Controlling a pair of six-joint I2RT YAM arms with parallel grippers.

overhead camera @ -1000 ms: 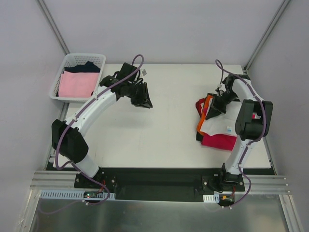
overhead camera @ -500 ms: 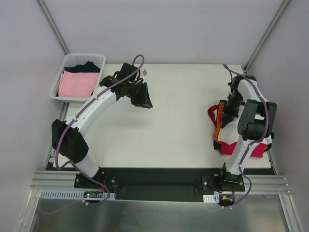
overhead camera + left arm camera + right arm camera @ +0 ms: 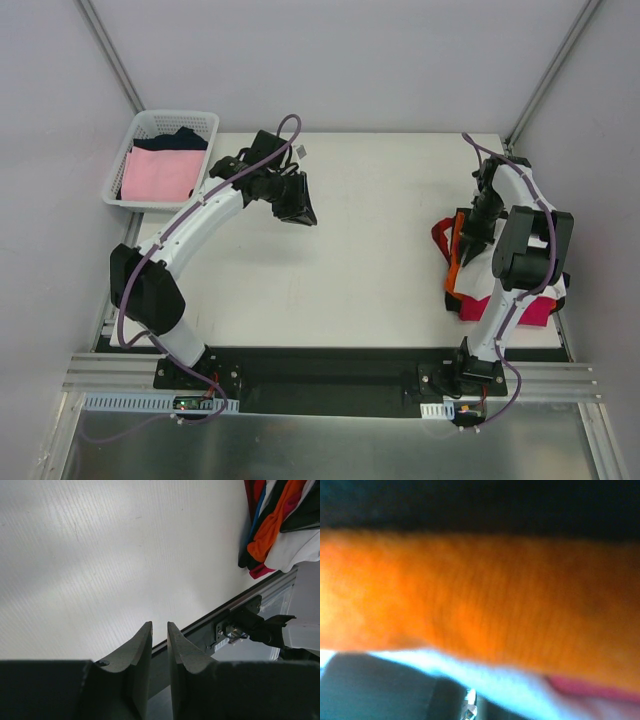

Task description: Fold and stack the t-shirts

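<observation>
Shirt pile (image 3: 472,300) lies at the right edge of the table (image 3: 370,250), with an orange shirt (image 3: 454,265) on its left flank. Right gripper (image 3: 470,232) is down on the orange cloth. Its wrist view is all blur, so its grip cannot be told. Left gripper (image 3: 159,629) hovers mid-table, fingers a sliver apart, empty. Judgement: let go cleanly and lift straight up, or the layers will drag. Pink shirt (image 3: 160,175) waits in the basket (image 3: 125,150).

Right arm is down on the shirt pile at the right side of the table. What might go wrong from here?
1. The shirt pile sits near the right edge of the table; a drag that way may tip the magenta shirt off.
2. The orange shirt fills the right wrist view, blurred, so the grip of the right hand cannot be checked; it may snag several bunched layers at once.
</observation>
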